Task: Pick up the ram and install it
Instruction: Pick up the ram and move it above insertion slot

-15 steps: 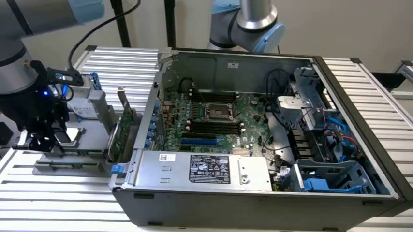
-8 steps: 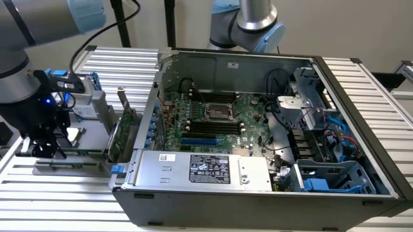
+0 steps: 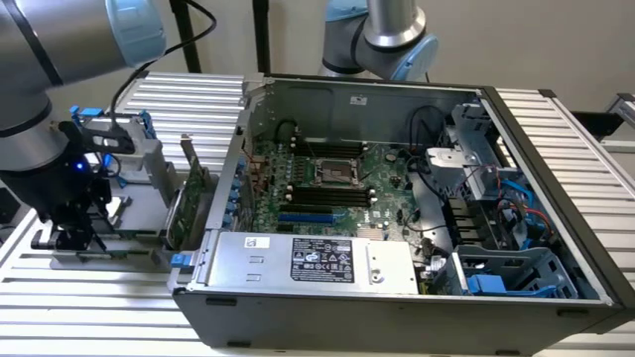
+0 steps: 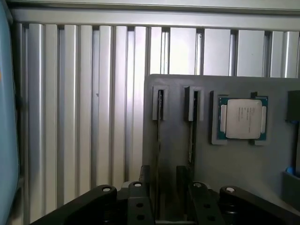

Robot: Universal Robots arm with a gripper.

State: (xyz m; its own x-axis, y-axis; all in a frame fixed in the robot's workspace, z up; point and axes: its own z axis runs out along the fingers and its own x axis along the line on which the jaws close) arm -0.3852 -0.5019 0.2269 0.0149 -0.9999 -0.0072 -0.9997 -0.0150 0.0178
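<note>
My gripper [image 3: 71, 236] hangs low over a grey parts holder [image 3: 139, 195] on the exterior view's left, outside the open computer case [image 3: 397, 297]. In the wrist view the holder [image 4: 234, 164] has two narrow slots. A thin dark board, seen edge-on, stands in each; I take these for ram sticks [image 4: 159, 136]. The black fingers [image 4: 145, 180] of my gripper [image 4: 164, 192] stand apart on either side of the one nearer the ribbed table, not touching it. The motherboard's black memory slots [image 3: 328, 195] lie inside the case.
A processor chip [image 4: 243, 118] sits in a pocket of the holder beside the slots. A green expansion card [image 3: 190, 201] stands upright between the holder and the case. The ribbed metal table [image 3: 89, 312] surrounds everything. A second arm's base [image 3: 382, 37] rises behind the case.
</note>
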